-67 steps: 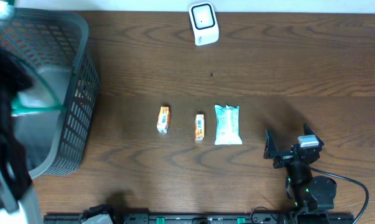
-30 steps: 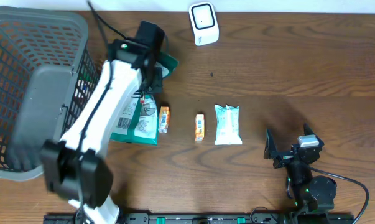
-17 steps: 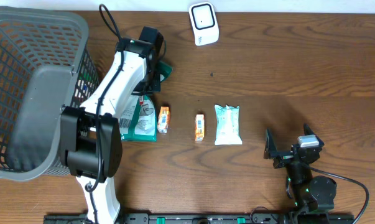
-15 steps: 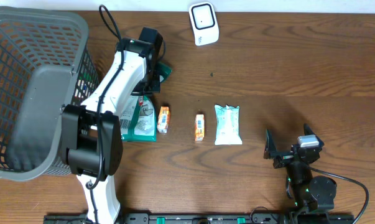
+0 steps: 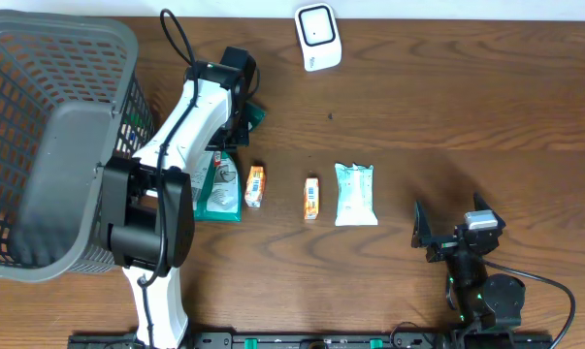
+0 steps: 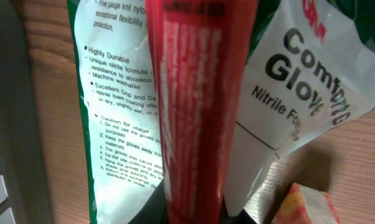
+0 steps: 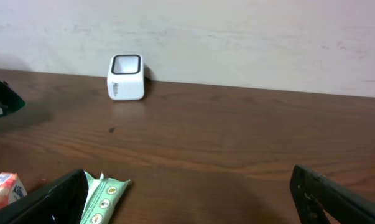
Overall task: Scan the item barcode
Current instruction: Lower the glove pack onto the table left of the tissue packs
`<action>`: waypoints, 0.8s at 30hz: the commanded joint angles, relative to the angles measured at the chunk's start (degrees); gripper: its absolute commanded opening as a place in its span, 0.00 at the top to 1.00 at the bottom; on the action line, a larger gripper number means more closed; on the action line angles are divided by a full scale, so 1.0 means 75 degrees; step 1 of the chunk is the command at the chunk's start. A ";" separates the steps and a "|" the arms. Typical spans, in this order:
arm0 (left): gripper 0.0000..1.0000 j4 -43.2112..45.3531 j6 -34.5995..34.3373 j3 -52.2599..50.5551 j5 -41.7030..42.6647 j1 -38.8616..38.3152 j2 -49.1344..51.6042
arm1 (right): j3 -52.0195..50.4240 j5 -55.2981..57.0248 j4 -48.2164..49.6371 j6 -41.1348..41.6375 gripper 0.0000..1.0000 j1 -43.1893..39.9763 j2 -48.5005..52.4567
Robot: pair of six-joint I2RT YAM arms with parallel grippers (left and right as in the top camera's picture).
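My left gripper (image 5: 240, 97) is shut on the red header strip (image 6: 198, 106) of a green-and-white nitrile glove package (image 5: 219, 186), at the table's back left. The package (image 6: 122, 124) hangs below the jaws, printed side toward the wrist camera, and my own arm hides part of it from overhead. The white barcode scanner (image 5: 317, 37) stands at the back edge, to the right of that gripper and apart from the package. In the right wrist view the scanner (image 7: 126, 77) is far ahead on the left. My right gripper (image 5: 445, 233) rests open at the front right, with nothing between its fingers.
A grey mesh basket (image 5: 108, 58) fills the left side. Two small orange packs (image 5: 255, 185) (image 5: 311, 197) and a mint-green pouch (image 5: 355, 194) lie in a row mid-table. The nearer orange pack (image 6: 308, 205) sits just beside the hanging package.
The left arm has come out of the basket with the glove package and carried it over the table. In the last second it only drew slightly nearer. The right arm has not moved.
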 commanded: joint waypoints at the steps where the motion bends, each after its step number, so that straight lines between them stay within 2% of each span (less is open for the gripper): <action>1: 0.92 0.0003 0.0047 -0.0172 -0.0189 -0.0003 0.0058 | -0.0006 0.0017 -0.0029 -0.0035 0.01 0.0096 -0.0009; 3: 0.92 0.0009 0.0047 -0.0219 -0.0189 -0.0003 0.0076 | -0.0006 0.0017 -0.0029 -0.0032 0.01 0.0096 -0.0009; 4: 0.83 0.0032 0.0044 -0.0245 -0.0189 -0.0003 0.0082 | -0.0006 0.0017 -0.0029 -0.0032 0.01 0.0096 -0.0009; 5: 0.68 0.0032 0.0044 -0.0245 -0.0189 -0.0003 0.0082 | -0.0006 0.0017 -0.0029 -0.0032 0.01 0.0096 -0.0009; 6: 0.59 0.0035 0.0047 -0.0245 -0.0189 -0.0003 0.0082 | -0.0006 0.0017 -0.0029 -0.0032 0.01 0.0096 -0.0009; 9: 0.42 0.0029 0.0149 -0.0242 -0.0189 0.0006 0.0067 | -0.0006 0.0017 -0.0029 -0.0032 0.01 0.0096 -0.0009; 18: 0.38 -0.0029 0.0248 -0.0079 -0.0184 0.0102 -0.0589 | -0.0006 0.0017 -0.0029 -0.0032 0.01 0.0096 -0.0009; 24: 0.38 -0.0079 0.0259 0.0449 -0.0184 0.0189 -0.2151 | -0.0006 0.0017 -0.0029 -0.0032 0.01 0.0096 -0.0009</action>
